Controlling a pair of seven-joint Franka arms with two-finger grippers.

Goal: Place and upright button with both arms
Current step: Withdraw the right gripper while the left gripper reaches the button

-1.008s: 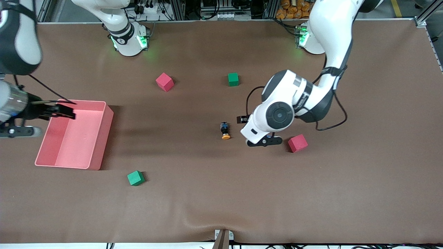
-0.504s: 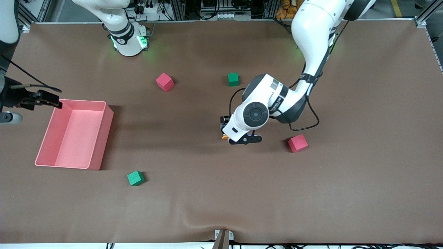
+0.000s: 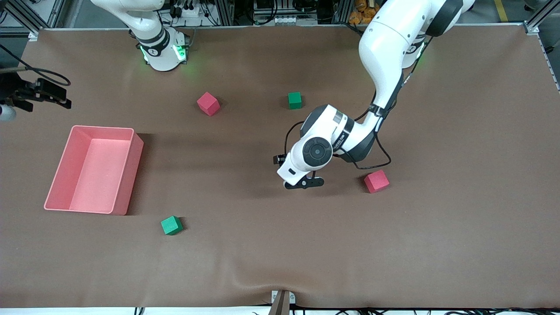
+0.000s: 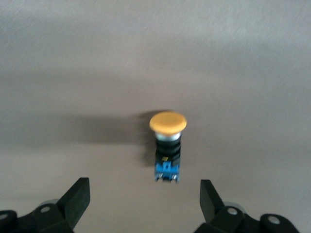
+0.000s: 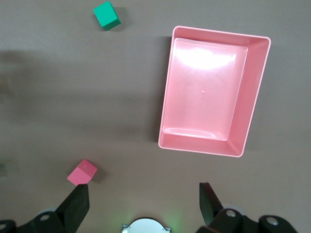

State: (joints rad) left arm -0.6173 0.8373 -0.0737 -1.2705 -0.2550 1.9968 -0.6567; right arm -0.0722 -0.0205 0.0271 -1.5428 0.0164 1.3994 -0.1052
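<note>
Four cubes (image 3: 376, 181) around hidden button (image 4: 167, 144)

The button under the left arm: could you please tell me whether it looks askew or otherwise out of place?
Yes. The button is lying on its side on the brown table rather than standing upright, its orange cap pointing sideways. The left gripper hangs over it with jaws open, not touching it. Nothing looks damaged.
</note>
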